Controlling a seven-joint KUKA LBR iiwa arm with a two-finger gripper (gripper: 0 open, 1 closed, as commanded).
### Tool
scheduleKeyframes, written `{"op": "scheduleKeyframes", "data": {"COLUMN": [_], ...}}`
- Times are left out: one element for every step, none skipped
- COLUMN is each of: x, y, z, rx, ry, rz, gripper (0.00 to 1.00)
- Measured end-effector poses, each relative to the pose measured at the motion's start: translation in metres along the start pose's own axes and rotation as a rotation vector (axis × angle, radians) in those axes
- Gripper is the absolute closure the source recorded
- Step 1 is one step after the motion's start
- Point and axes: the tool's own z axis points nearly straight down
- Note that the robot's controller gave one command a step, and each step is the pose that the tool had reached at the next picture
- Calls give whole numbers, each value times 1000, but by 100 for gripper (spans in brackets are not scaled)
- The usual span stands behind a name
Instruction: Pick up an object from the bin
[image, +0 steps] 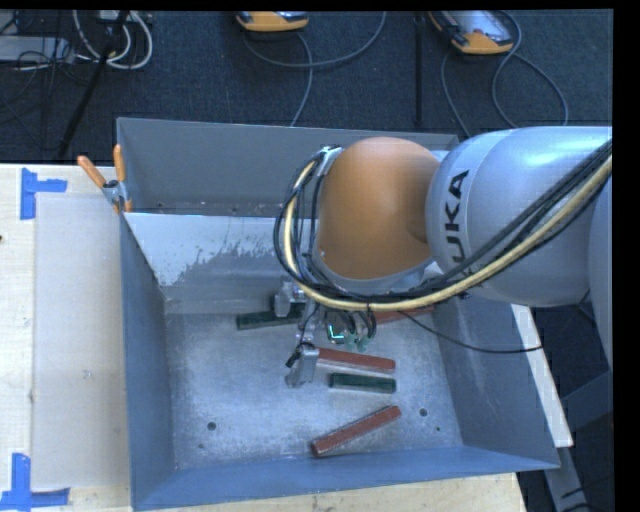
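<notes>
Dark floor with cables behind, and in front a grey metal bin (190, 400) with a scuffed bottom. Reaching in from the right under an orange cover (375, 210), jaws low over the bin's middle, just beside the left ends of a short red-brown stick (358, 362) and a dark green bar (362, 382) lying side by side; cannot tell how wide the jaws stand. Apart from these, a dark green stick (262, 320) nearer the back wall and a long red-brown stick (355, 432) slanted near the front wall.

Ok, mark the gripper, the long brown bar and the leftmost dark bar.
gripper (303, 366): camera view, its lower end.
long brown bar (355, 431): camera view, its middle.
leftmost dark bar (261, 321): camera view, its middle.
</notes>
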Motion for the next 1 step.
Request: {"op": "scheduleKeyframes", "data": {"x": [-41], "y": [-24], "z": [129], "rx": [-1], "ry": [-4], "rz": [73], "gripper": [0]}}
